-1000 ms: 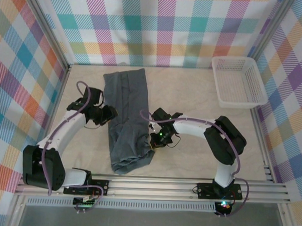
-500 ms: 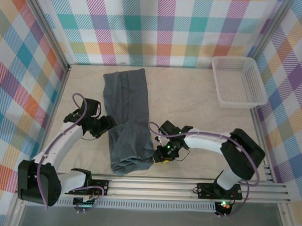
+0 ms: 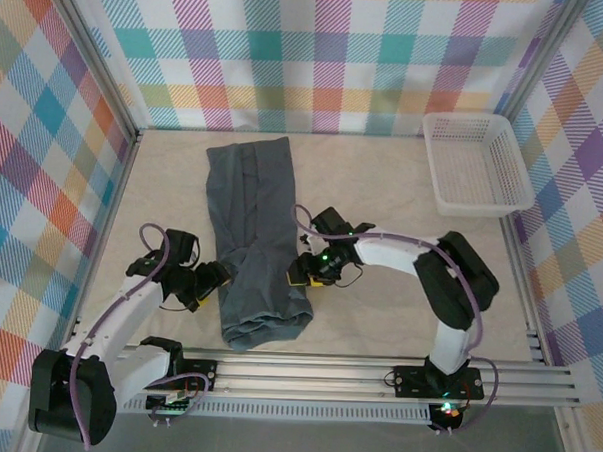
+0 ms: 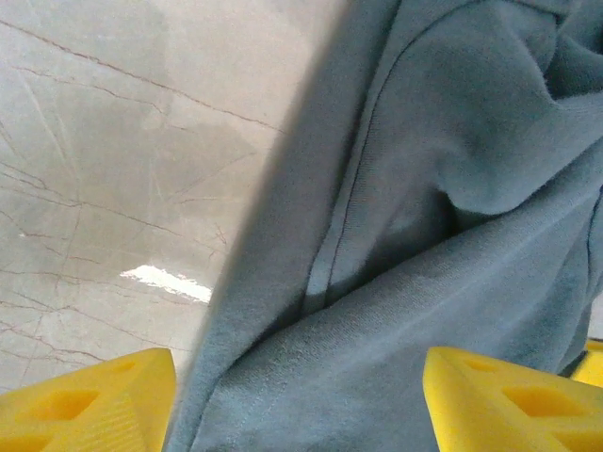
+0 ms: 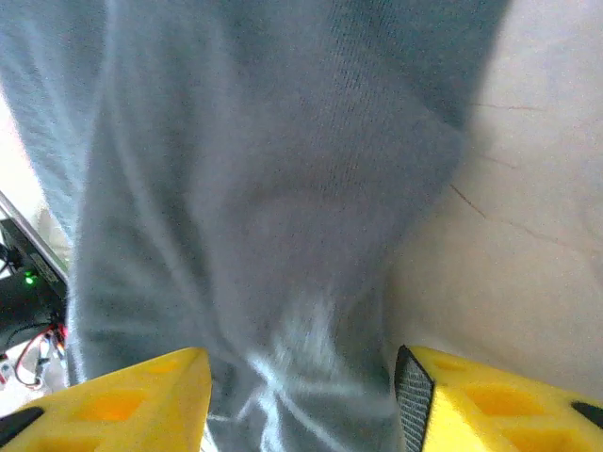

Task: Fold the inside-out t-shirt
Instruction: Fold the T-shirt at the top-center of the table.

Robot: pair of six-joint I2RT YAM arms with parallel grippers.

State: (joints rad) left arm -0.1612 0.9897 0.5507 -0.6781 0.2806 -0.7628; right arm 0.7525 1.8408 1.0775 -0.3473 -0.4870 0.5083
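Room: we see plaid walls (image 3: pixel 329 57) in pastel checks closing the left, far and right sides.
Surface: a pale, stone-patterned table (image 3: pixel 384 180) with fine dark veins; a metal rail (image 3: pixel 375 374) runs along its near edge.
Left gripper (image 3: pixel 216 275): low at the t-shirt's left edge, towards the near end. In the left wrist view we see its yellow fingers (image 4: pixel 85 395) set wide apart, with cloth lying between them.
Inside-out t-shirt (image 3: pixel 256 234): left of the table's centre, a long narrow strip running from far to near. It is plain slate blue-grey; the far end lies flat and squared, the near end is bunched and rounded just short of the rail. We note a stitched seam and a soft, napped weave.
Right gripper (image 3: pixel 298 271): at the strip's right edge, opposite the left one; its fingers (image 5: pixel 490 395) are parted, with cloth between.
White mesh basket (image 3: pixel 476 164): far right corner, well apart from the shirt.
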